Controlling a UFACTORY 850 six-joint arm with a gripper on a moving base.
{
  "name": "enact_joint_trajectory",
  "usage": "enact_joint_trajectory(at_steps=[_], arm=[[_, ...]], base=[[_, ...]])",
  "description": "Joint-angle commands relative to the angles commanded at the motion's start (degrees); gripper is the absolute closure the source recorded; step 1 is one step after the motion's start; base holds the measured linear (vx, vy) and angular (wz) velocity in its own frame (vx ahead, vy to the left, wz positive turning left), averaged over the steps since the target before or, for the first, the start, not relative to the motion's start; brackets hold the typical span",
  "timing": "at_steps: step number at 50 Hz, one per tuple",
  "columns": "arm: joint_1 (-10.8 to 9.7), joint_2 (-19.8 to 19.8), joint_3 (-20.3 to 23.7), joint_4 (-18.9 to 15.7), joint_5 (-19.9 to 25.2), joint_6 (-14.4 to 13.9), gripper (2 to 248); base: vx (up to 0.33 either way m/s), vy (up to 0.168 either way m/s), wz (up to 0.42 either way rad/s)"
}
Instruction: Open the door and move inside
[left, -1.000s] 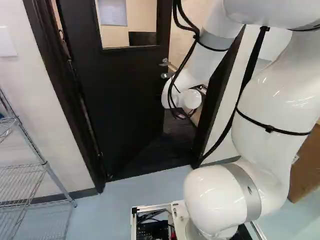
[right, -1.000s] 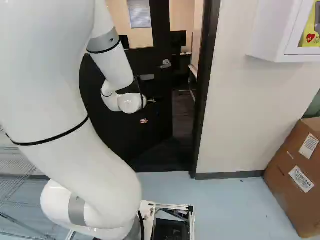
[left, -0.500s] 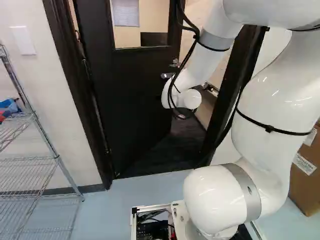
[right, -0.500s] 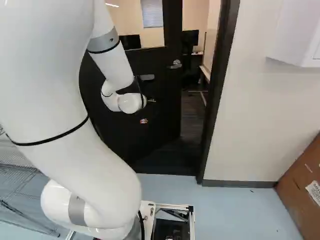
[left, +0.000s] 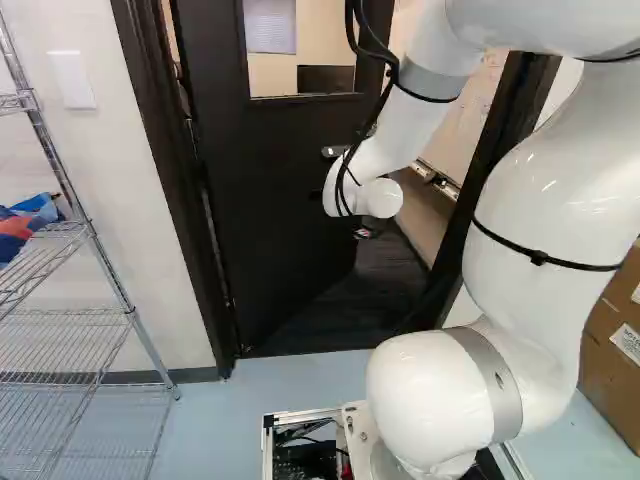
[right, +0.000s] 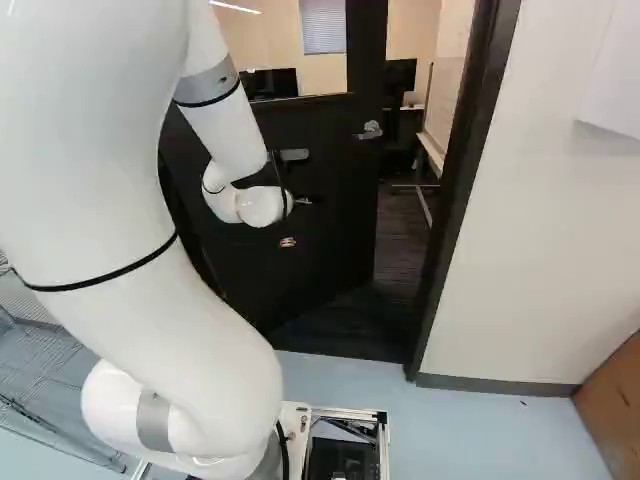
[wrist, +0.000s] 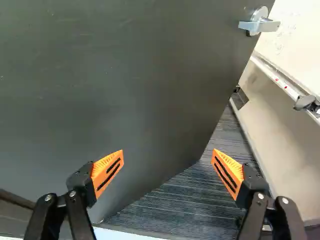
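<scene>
The door (left: 290, 200) stood ajar, swung inward, its handle (wrist: 259, 26) ahead of the fingers (wrist: 107, 172), which were spread wide and held nothing. Unlatching looked done; widening the gap beside the door frame (right: 457, 190) and driving the base (right: 294, 420) inside seemed to remain.

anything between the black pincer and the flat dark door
Nothing visible stands between the black pincer with orange pads and the flat dark door, ajar ahead of it; the silver metal lever handle sits near the door's free edge, not between them.
</scene>
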Motion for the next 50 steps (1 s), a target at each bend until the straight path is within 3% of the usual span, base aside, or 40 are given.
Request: enact_joint_trajectory(at_steps=[50], arm=[[0.00,0.00,0.00,0.00,0.00,0.00,3]], base=[[0.108,0.046,-0.015]])
